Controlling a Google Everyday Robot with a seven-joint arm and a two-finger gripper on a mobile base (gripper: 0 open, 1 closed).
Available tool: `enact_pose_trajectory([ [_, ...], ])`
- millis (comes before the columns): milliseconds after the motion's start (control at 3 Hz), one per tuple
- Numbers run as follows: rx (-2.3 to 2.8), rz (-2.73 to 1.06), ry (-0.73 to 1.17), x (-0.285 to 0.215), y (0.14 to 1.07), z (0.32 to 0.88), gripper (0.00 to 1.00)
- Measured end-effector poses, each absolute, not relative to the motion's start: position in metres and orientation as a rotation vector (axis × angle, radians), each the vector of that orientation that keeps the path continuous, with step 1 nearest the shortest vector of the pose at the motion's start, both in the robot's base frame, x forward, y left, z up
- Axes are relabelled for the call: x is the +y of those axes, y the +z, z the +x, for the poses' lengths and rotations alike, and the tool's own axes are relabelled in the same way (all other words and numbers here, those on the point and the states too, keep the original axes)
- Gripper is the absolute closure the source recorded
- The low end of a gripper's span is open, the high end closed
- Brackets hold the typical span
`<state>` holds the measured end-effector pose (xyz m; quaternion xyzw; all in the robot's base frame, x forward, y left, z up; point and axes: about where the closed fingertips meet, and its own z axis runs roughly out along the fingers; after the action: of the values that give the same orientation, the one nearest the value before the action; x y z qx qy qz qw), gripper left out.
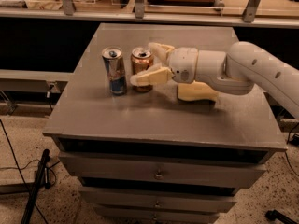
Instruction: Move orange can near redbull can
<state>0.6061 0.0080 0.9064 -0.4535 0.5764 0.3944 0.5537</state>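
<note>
The orange can [140, 59] stands upright on the grey table [140, 120], left of centre. The redbull can [114, 71], slim, blue and silver, stands upright just left of it with a narrow gap between them. My gripper [142, 63] reaches in from the right on a white arm [243, 71]. Its two cream fingers are on either side of the orange can. One finger [158, 51] is behind the can and the other crosses its front. The gripper is open around the can, which rests on the tabletop.
A pale cream block [196, 91] lies on the table under my wrist. The table is a drawer cabinet [159, 174] with its front edge towards the camera. A rail and shelf [140, 13] run behind it. Cables and a stand [32, 190] lie on the floor at the left.
</note>
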Motion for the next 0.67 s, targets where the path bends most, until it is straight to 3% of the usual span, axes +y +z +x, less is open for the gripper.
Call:
enact_pose_trajectory([
  [333,1.362,-1.074,0.931,0.008,0.907,0.606,0.00],
  [667,1.368,-1.142,0.823,-0.029,0.928,0.602,0.00],
])
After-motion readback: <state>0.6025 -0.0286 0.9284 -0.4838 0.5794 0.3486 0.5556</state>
